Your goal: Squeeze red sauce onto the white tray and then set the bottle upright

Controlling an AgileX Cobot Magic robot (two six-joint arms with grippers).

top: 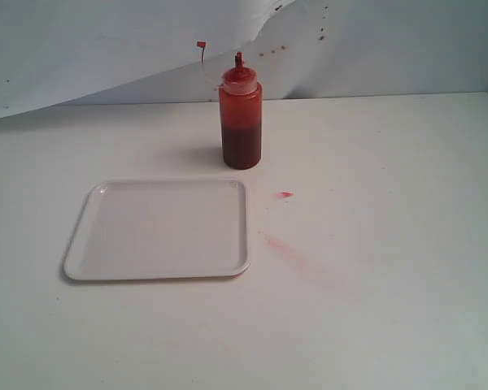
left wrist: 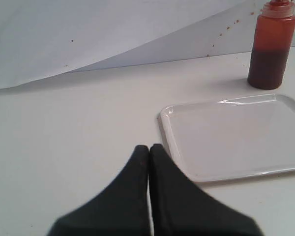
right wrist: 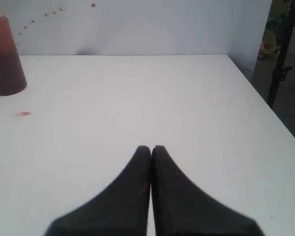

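Note:
The bottle (top: pixel 241 120) stands upright behind the white tray (top: pixel 159 228), its small red cap (top: pixel 201 45) hanging off to the side on its tether. It also shows as the bottle (left wrist: pixel 270 46) and the bottle (right wrist: pixel 5 56) in the wrist views. The white tray (left wrist: pixel 236 135) holds no blob of red sauce. My left gripper (left wrist: pixel 149 147) is shut and holds nothing, short of the tray's near corner. My right gripper (right wrist: pixel 151 147) is shut and holds nothing, well away from the bottle. Neither gripper appears in the exterior view.
A small red spot (top: pixel 285 194) and a faint pinkish smear (top: pixel 289 252) mark the table right of the tray. Red specks (top: pixel 272 53) dot the white backdrop. The table's right edge (right wrist: pixel 265 105) drops off beside a dark stand (right wrist: pixel 281 59).

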